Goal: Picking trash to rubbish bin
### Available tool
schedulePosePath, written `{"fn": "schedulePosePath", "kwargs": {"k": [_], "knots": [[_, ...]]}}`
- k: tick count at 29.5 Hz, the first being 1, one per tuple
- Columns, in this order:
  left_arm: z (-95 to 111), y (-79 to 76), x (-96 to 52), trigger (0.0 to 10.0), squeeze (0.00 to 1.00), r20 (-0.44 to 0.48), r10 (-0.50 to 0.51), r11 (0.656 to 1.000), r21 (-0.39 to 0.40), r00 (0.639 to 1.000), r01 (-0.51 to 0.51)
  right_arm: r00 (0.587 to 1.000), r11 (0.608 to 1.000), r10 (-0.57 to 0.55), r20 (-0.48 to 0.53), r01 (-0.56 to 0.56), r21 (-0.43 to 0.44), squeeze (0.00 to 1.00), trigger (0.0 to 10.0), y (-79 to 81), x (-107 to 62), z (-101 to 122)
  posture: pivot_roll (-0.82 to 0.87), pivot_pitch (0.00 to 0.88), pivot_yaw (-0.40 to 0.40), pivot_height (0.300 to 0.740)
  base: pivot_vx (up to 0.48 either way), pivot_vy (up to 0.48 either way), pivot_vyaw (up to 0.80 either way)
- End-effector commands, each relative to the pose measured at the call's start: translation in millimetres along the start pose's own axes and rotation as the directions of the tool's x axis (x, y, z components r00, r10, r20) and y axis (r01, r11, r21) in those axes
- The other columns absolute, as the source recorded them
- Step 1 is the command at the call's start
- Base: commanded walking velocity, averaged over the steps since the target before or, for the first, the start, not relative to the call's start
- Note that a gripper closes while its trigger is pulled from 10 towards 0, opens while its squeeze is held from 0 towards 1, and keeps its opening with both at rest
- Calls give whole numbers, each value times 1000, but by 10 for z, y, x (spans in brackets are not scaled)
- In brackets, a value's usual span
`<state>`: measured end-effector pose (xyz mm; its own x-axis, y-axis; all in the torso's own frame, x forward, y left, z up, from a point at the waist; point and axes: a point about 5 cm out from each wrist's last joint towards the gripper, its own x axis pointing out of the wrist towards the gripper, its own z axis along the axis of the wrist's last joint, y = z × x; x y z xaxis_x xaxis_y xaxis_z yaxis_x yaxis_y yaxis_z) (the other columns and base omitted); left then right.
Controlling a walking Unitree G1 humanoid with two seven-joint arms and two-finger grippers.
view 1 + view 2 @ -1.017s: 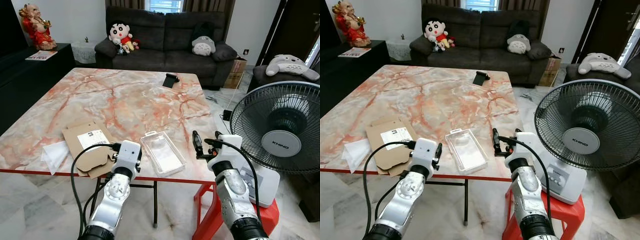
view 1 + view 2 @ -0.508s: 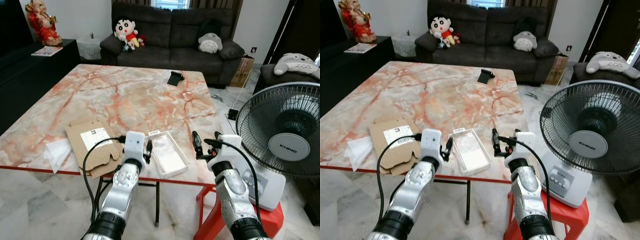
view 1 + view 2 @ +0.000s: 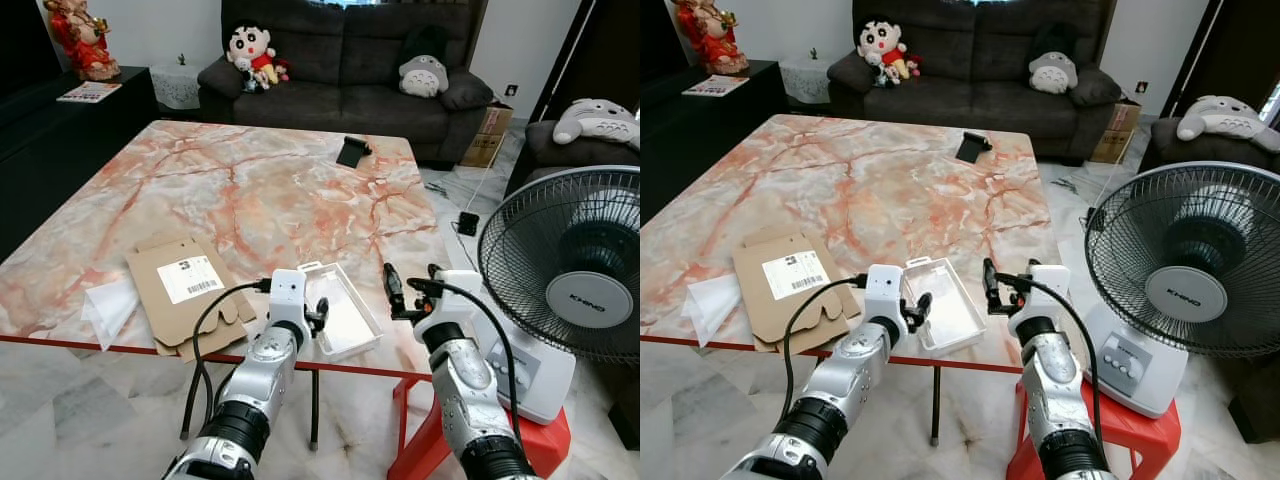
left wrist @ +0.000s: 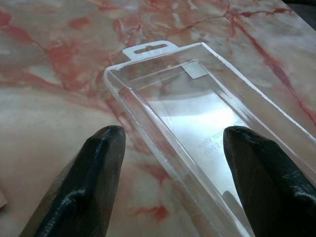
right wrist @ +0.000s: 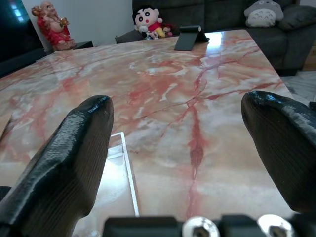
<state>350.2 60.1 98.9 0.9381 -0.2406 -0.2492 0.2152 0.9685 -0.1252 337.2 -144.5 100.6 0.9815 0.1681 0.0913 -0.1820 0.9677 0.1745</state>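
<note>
A clear plastic packaging tray [image 3: 340, 312] lies near the front edge of the marble table [image 3: 260, 190]. My left gripper [image 3: 312, 314] is open at the tray's near left side. In the left wrist view its two fingers straddle the tray's [image 4: 197, 113] long edge without touching it. To the left lie a flattened cardboard box [image 3: 185, 290] with a white label and a crumpled white wrapper [image 3: 105, 308]. My right gripper [image 3: 412, 287] hovers open just right of the tray, over the table's front right corner, with nothing between its fingers.
A standing fan [image 3: 580, 290] sits on a red stool [image 3: 540, 440] close to my right arm. A black phone stand [image 3: 348, 152] rests at the table's far side. A dark sofa [image 3: 340, 60] with plush toys is behind, and a black cabinet [image 3: 60, 130] stands to the left.
My left gripper has moved forward and to the right, from beside the cardboard to the clear tray's edge. The right gripper has stayed put. The camera has shifted slightly.
</note>
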Motion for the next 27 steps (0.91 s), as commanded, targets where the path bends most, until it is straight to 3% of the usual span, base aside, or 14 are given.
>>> {"fn": "schedulePosePath", "kwargs": {"k": [1,8,10,16,21,27], "knots": [[89,-134,45,10000,0,-1,-23,1000,-2,1000,23,1000,1000,-7,0,7,6,0,10000,-27,-14,7,-84,37,-60,740,0,0,0],[25,-172,44,10000,0,-47,-31,999,-24,998,30,1000,1000,-1,-3,1,8,0,10000,-15,-8,2,-80,37,-60,740,0,0,0],[-57,-273,59,10000,0,-125,-82,996,-40,989,78,1000,1000,4,-4,-4,10,0,10000,1,-4,0,-84,35,-55,740,0,0,0],[-45,-358,99,10000,0,-188,-77,996,19,979,82,1000,1000,5,-6,-5,13,0,10000,2,-16,-9,-89,36,-50,740,0,0,0],[-18,-367,122,10000,0,-201,-45,996,66,979,60,1000,1000,4,-8,-3,15,0,10000,0,-23,-15,-91,37,-46,740,0,0,0],[-13,-370,124,10000,0,-206,-43,997,53,978,55,1000,1000,5,-8,-4,15,0,10000,1,-26,-18,-92,39,-44,740,0,0,0]]}}
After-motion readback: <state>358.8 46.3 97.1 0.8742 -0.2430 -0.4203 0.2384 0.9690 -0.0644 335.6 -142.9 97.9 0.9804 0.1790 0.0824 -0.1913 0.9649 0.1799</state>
